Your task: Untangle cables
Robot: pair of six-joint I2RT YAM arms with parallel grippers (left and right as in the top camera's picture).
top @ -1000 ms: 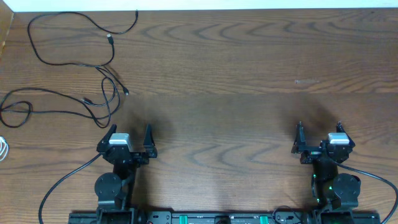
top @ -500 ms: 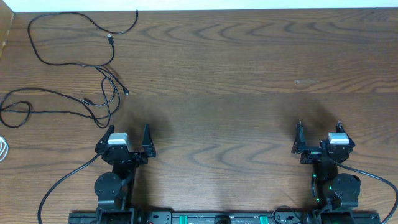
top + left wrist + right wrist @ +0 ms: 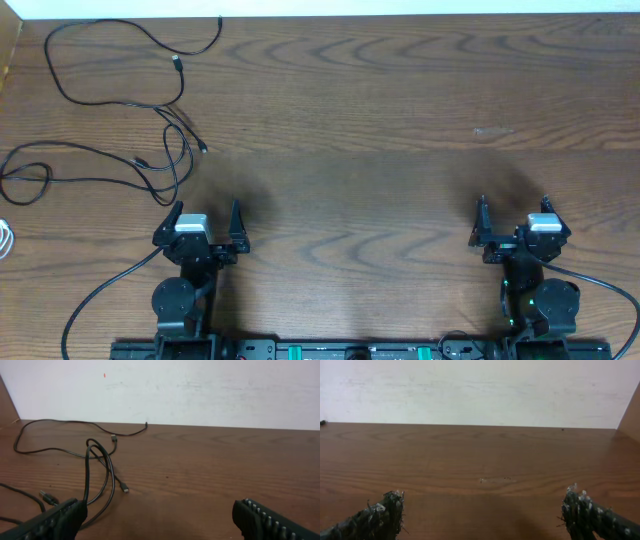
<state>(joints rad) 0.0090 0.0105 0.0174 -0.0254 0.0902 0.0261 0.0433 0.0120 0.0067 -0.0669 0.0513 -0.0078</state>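
Note:
Several thin black cables (image 3: 150,130) lie in loose crossing loops at the far left of the wooden table; they also show in the left wrist view (image 3: 95,467), ahead and left of the fingers. A white cable (image 3: 6,240) peeks in at the left edge. My left gripper (image 3: 207,215) is open and empty near the front edge, just short of the nearest black loop. My right gripper (image 3: 513,212) is open and empty at the front right, far from the cables. A black cable's tip shows at the left edge of the right wrist view.
A white wall (image 3: 200,390) runs along the table's far edge. A wooden side panel (image 3: 8,50) stands at the far left corner. Thick black arm cords (image 3: 100,295) trail from both grippers at the front.
The left gripper has shifted very slightly leftward. The cables and the right arm have not moved.

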